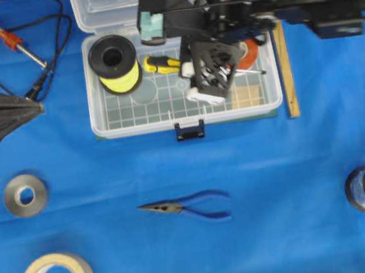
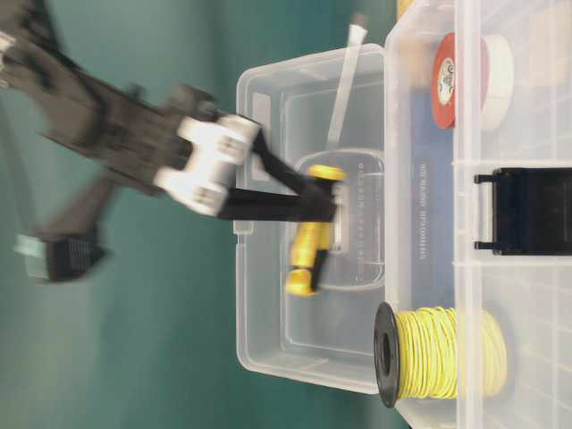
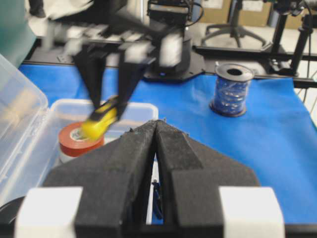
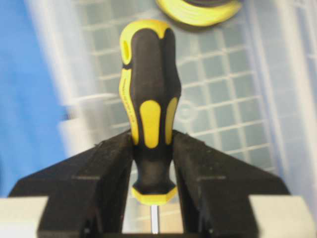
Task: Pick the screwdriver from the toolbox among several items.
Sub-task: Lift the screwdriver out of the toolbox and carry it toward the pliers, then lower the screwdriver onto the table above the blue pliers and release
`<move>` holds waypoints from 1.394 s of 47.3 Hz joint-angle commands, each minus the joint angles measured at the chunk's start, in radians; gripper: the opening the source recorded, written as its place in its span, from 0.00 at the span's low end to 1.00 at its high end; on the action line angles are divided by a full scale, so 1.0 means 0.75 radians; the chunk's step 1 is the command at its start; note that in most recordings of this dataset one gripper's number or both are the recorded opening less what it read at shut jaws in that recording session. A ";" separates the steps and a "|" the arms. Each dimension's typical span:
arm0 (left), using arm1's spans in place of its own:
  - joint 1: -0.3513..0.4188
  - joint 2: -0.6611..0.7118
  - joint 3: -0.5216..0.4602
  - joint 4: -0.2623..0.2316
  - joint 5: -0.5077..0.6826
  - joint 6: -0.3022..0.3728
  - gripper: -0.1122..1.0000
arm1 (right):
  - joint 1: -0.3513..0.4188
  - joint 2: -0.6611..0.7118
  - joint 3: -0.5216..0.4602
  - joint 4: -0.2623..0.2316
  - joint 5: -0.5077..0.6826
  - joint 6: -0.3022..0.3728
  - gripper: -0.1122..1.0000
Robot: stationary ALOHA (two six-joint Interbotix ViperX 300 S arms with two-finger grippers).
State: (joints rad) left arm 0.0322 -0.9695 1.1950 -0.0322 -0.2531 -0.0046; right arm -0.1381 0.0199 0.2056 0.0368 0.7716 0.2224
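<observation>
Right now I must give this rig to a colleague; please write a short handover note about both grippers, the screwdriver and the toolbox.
Right gripper: jaws shut on the screwdriver, gripping the lower part of its yellow-and-black handle.
Left gripper: jaws shut, holding nothing, parked over the blue cloth to the left of the toolbox.
Screwdriver: the table-level view shows it lifted off the box floor, though it is over the open toolbox.
In the box: the yellow wire spool and the red tape roll.
Done: grasp made, lift begun.
Left: raise the screwdriver clear of the box walls and carry it out.
</observation>
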 commanded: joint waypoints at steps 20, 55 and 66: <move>0.012 0.006 -0.012 -0.002 -0.006 0.000 0.10 | 0.350 0.172 -0.067 -0.086 -0.198 0.313 0.33; 0.012 0.004 -0.006 -0.002 0.006 0.000 0.10 | 0.395 0.558 -0.172 -0.070 -0.317 0.464 0.33; 0.012 -0.016 -0.006 -0.002 0.037 0.000 0.10 | 0.389 0.475 -0.174 -0.102 -0.194 0.462 0.74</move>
State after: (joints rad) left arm 0.0399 -0.9787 1.1996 -0.0322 -0.2270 -0.0046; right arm 0.1580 0.4510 0.0951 -0.0230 0.5937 0.5706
